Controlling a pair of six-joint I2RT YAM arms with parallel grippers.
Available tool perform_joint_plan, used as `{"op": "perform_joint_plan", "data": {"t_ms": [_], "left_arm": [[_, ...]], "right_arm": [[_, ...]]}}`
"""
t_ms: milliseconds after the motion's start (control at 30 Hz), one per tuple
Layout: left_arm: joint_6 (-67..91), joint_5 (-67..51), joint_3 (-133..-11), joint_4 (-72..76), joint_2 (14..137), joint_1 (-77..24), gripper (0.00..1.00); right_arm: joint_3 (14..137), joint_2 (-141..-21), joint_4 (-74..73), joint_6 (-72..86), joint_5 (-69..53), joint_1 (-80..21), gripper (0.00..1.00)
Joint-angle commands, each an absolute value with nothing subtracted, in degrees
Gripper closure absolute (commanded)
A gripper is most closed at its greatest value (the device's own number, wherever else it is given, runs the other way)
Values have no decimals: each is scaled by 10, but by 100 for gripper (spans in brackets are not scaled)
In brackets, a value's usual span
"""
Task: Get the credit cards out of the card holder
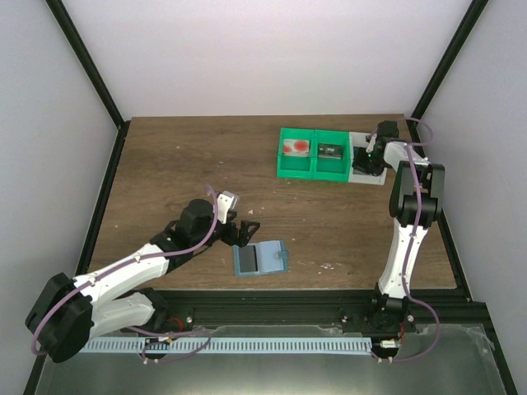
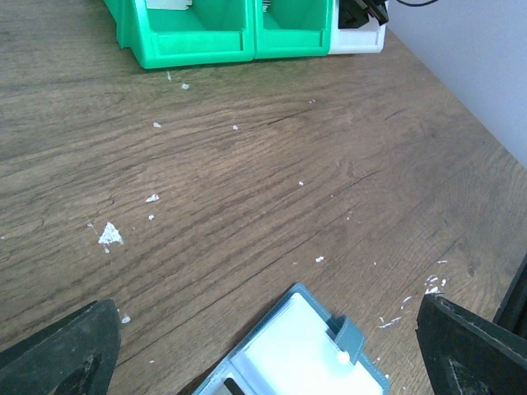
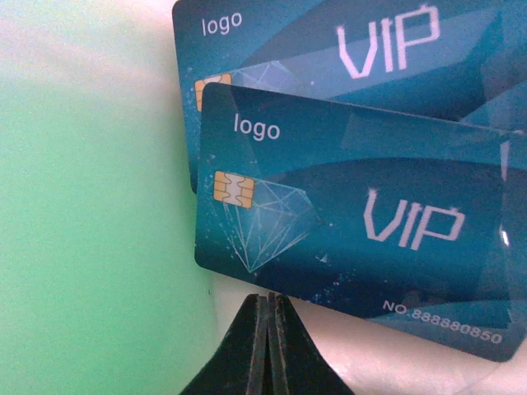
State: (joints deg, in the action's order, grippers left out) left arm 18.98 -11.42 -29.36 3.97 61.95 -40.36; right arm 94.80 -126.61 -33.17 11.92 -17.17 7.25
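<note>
The light-blue card holder lies open on the table near the front edge; one corner with its snap tab shows in the left wrist view. My left gripper is open just left of and above it, its fingers wide apart either side of the holder. My right gripper is shut and low in the white bin. Its tips are pressed together just below the edge of a blue VIP credit card that overlaps a second one. A red card lies in a green bin.
Two joined green bins stand at the back right, left of the white bin; they also show in the left wrist view. The second green compartment holds a dark item. White crumbs dot the wood.
</note>
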Motion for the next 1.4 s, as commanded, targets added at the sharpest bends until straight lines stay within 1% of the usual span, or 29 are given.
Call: {"op": "perform_joint_plan", "data": {"t_ms": [0, 300, 667, 800, 900, 967, 1067, 1167, 1267, 1367], "left_arm": [[180, -108, -305, 38, 622, -400, 0], [183, -112, -307, 44, 631, -400, 0], [180, -105, -308, 37, 631, -400, 0], [219, -71, -312, 23, 634, -400, 0], [269, -34, -345, -36, 659, -395, 0], [264, -47, -371, -69, 687, -393, 0], [257, -79, -393, -98, 724, -391, 1], [272, -138, -381, -82, 742, -386, 4], [299, -189, -351, -43, 741, -380, 6], [314, -204, -330, -21, 743, -374, 8]], "right_arm": [[971, -1283, -329, 109, -131, 73, 99], [986, -1269, -293, 107, -65, 72, 99], [975, -1269, -231, 105, -61, 72, 99], [965, -1249, -222, 110, -71, 70, 97], [955, -1221, -237, 126, -68, 68, 94], [947, -1193, -257, 137, -74, 66, 94], [913, -1139, -268, 156, -90, 58, 90], [861, -1074, -265, 171, -122, 44, 85], [809, -1013, -267, 185, -131, 15, 84], [750, -950, -261, 200, -154, -19, 82]]}}
